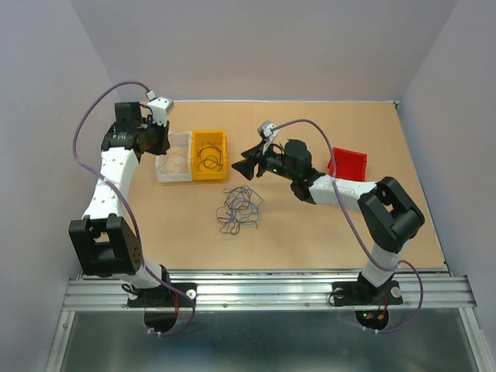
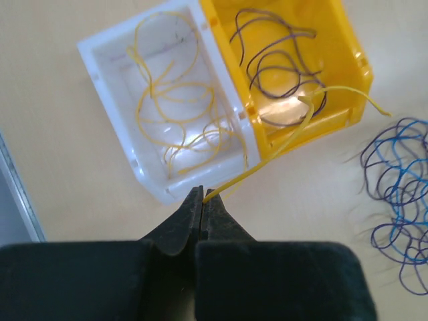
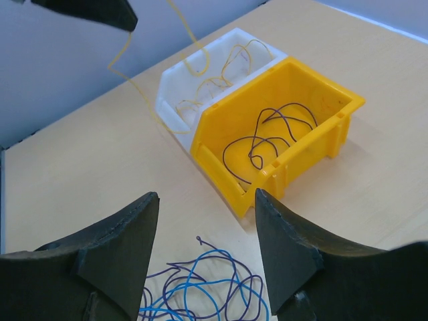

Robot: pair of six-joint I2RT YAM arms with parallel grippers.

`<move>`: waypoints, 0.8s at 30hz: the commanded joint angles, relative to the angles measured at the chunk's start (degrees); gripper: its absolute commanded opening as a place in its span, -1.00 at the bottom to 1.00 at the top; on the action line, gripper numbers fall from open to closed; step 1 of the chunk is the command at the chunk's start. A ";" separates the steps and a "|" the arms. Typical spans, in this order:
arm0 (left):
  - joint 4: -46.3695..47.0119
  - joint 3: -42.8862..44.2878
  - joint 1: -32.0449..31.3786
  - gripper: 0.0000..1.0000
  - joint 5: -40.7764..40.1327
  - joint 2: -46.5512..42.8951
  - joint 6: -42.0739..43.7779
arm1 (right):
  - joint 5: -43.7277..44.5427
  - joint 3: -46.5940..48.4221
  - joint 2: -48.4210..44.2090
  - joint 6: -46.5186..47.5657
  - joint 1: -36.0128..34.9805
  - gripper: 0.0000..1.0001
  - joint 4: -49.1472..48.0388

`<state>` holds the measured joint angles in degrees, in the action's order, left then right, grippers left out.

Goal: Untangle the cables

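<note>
The cables (image 1: pixel 239 209) lie as a loose blue and dark purple tangle on the tan table, between the two arms; they show too at the right edge of the left wrist view (image 2: pixel 400 200) and just under my right gripper (image 3: pixel 200 294). My left gripper (image 2: pixel 202 195) hangs over the near corner of the white bin (image 2: pixel 114 60), shut on one end of a yellow wire (image 2: pixel 241 177) that hangs in the air. My right gripper (image 3: pixel 206 195) hovers open and empty above the tangle's far edge, pointing toward the yellow bin (image 3: pixel 334 127).
The white bin (image 1: pixel 164 172) holds several yellow wires, and the yellow bin (image 1: pixel 220 138) beside it holds dark purple ones. A red bin (image 1: pixel 349 161) sits at the back right, behind the right arm. Grey walls close in the table on three sides.
</note>
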<state>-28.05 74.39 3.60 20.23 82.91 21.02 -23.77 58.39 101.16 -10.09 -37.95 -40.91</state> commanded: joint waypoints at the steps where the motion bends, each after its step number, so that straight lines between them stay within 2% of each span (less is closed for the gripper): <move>1: 0.62 7.86 0.10 -1.00 6.14 5.31 -3.08 | 0.04 0.23 -0.71 0.33 -0.19 0.30 -2.16; 5: 6.24 13.75 0.10 -1.00 4.39 11.19 -4.31 | 0.30 -0.03 -1.14 0.59 -0.10 0.30 -2.07; 9: 11.59 14.03 0.01 -1.00 -0.80 14.37 -4.06 | 0.30 -0.21 -1.41 0.68 -0.10 0.30 -2.16; 12: 19.13 8.18 -0.08 -1.00 -3.88 14.12 -4.66 | 0.30 -0.30 -1.50 0.77 -0.10 0.30 -2.16; 14: 27.56 0.81 -0.25 -1.00 -2.14 12.63 -6.42 | 0.30 -0.21 -1.50 0.77 -0.10 0.30 -2.07; 18: 38.93 -8.45 -1.04 -1.00 1.22 11.57 -8.89 | -0.05 0.32 -1.06 0.42 -0.10 0.30 -2.16; 21: 39.31 -9.53 -1.66 -1.00 -2.80 12.27 -8.10 | -0.14 0.41 -0.97 0.33 -0.10 0.30 -2.07; 24: 35.28 -9.88 -1.66 -1.00 -6.94 12.18 -7.05 | 0.21 0.32 -0.97 0.42 -0.19 0.30 -2.16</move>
<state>2.33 64.01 2.15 17.78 97.43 13.82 -23.75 58.39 101.16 -10.09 -37.95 -40.91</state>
